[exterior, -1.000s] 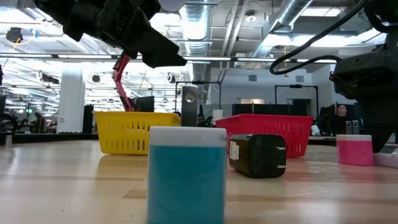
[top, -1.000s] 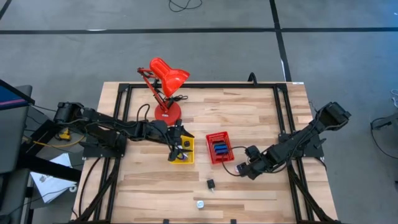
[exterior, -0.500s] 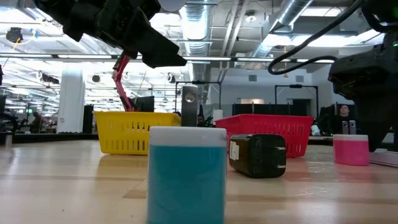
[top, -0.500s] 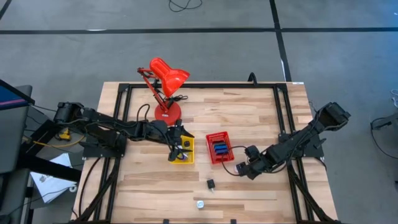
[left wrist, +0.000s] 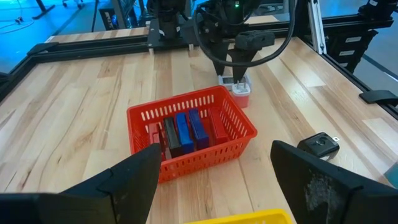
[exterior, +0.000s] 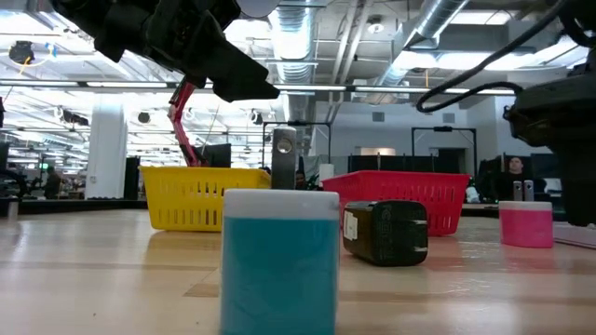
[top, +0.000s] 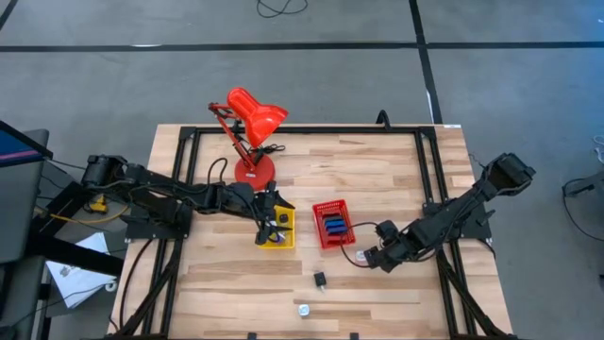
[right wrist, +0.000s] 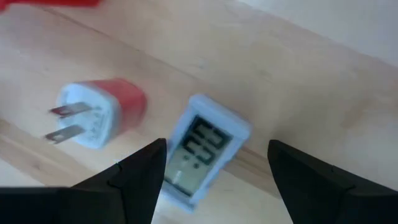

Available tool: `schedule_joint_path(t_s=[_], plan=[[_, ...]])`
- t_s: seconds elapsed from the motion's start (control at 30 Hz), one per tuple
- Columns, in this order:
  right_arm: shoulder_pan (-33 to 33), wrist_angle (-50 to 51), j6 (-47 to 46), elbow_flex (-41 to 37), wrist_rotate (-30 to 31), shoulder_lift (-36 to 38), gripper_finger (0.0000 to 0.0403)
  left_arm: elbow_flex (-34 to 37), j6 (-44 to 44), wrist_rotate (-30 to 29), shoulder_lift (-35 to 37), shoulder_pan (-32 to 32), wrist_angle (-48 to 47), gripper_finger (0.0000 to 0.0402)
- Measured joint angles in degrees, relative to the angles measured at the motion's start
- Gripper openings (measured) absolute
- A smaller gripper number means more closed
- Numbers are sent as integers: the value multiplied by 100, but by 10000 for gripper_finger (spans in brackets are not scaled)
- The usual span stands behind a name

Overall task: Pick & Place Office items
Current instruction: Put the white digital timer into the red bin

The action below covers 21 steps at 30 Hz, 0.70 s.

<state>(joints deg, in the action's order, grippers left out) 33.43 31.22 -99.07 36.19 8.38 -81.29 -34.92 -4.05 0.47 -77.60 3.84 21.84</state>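
A: Could you read any writing on the pieces?

B: No. You had digits on the small white display (right wrist: 202,152) under your right gripper (right wrist: 214,171), but I could not make them out. The black adapter (exterior: 385,233) carried a pale label, too small to read.

A: Where were my grippers?

B: Your right gripper (top: 370,256) hung low over the table (top: 396,170), just right of the red tray (top: 333,225). Its fingers stood apart and held nothing. Between them lay the display, and just beside that a red-and-white plug (right wrist: 99,119) with two prongs. Your left gripper (top: 271,225) sat above the yellow tray (top: 279,229), fingers (left wrist: 134,180) spread and empty.

A: And the sorted pieces?

B: Blue, black and red rectangles (left wrist: 186,132) stood on edge side by side inside the red tray (left wrist: 186,165).

A: What was loose?

B: The black adapter (top: 320,279) lay on bare wood in front of the trays. A small white piece (top: 303,309) sat close to the front edge. In the low view that one showed as a teal block with a white cap (exterior: 280,261).

A: How much room did I have?

B: You had open wood across the front and in the back right part of the table. The lamp (top: 247,127) stood at the back left, near the yellow tray.
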Motion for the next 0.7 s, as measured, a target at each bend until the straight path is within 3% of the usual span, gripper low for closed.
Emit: schedule_joint_path(t_s=[0.5, 0.7], plan=[[-7, -112, -37, 23, 6, -367, 268, 0, 0, 0, 0, 0, 0, 297], [-9, -371, -33, 6, 35, -374, 195, 0, 0, 0, 0, 0, 3, 297]])
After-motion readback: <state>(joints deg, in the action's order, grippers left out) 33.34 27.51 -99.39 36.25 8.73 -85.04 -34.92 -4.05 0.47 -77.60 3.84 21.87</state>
